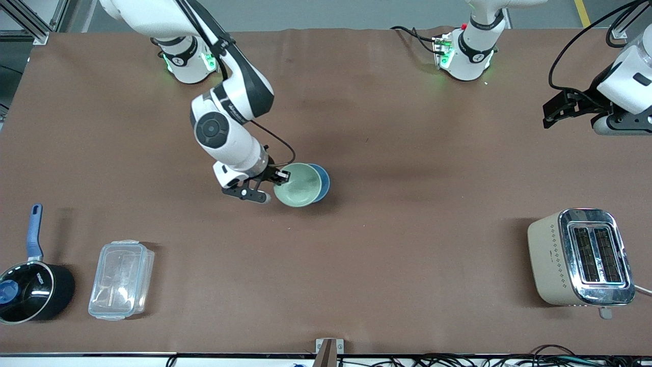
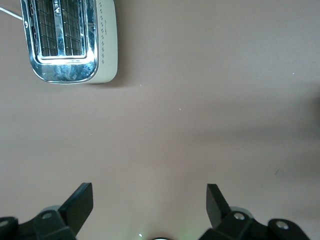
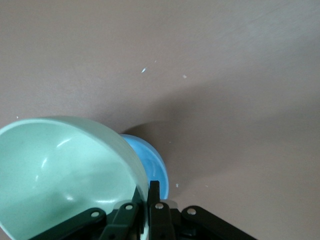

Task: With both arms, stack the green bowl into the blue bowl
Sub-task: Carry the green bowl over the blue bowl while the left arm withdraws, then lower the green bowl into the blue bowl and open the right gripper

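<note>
**Q:** What's the setup look like?

**Me:** One big table [image 1: 387, 244] under a brown cover, with my two bases along one edge. I'll place everything off the blue bowl [image 1: 323, 182], which sits about mid-table. A cream toaster [image 1: 580, 257] with a chrome top is well away from it toward my left arm's end, and nearer the front camera. A clear plastic box [image 1: 121, 280] and a black saucepan [image 1: 30, 291] with a blue handle are toward my right arm's end, also nearer that camera than the blue bowl, with the saucepan farthest out.

**Q:** And the green bowl?

**Me:** It's in my right gripper [image 1: 280, 177], pinched by the rim: one finger inside, one outside, clamped tight. The green bowl [image 1: 297, 185] hangs tilted over the blue bowl and covers most of it, so only a crescent of blue shows past its edge. In the right wrist view the green bowl [image 3: 65, 175] fills the lower part and the blue bowl [image 3: 147, 160] peeks out from under it (whether the two actually touch, I can't tell).

**Q:** Left side?

**Me:** My left gripper [image 2: 150, 200] is waiting, fingers spread wide, holding nothing, up over bare cover toward the left arm's end, well apart from the blue bowl. Its camera catches the toaster [image 2: 70, 40] down below.
</note>
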